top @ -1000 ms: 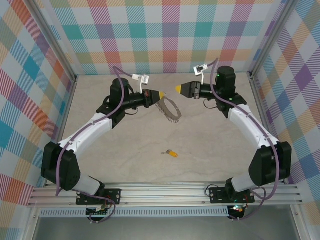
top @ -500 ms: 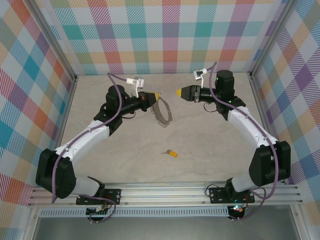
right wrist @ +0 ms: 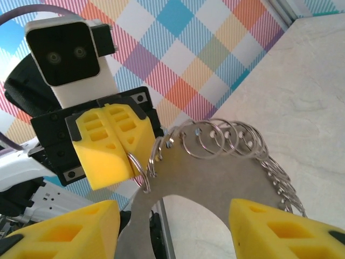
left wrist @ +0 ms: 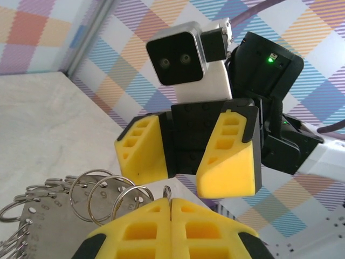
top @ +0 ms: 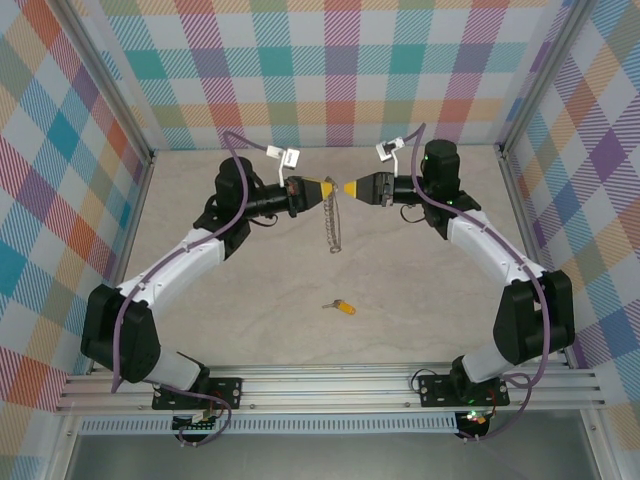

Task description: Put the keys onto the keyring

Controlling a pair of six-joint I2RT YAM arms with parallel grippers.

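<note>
The keyring now hangs slack and nearly straight down from the left pincer. A second ago it swung out slantwise toward the right arm. The wrist views show it as a curved metal plate edged with many small split rings. One of those rings is nipped between the left pincer's fingers, which are pressed fully together.

The key lies on the worktop well below the keyring on the side nearer the arm bases, in the same spot as before. Nothing touches it.

The bigger change is on the other side of the keyring. The right pincer stood well apart a second ago and has closed in. Its tip now sits just beside the top of the keyring, almost nose to nose with the left pincer. Its jaws are spread wide and grip nothing. In its own wrist view the plate seems to reach into the gap between them, though whether it is truly inside cannot be told.

This looks like a second hold being readied on the keyring, either to steady it or to pass it over. The threading itself is not yet begun, since the key has still to be picked up.
</note>
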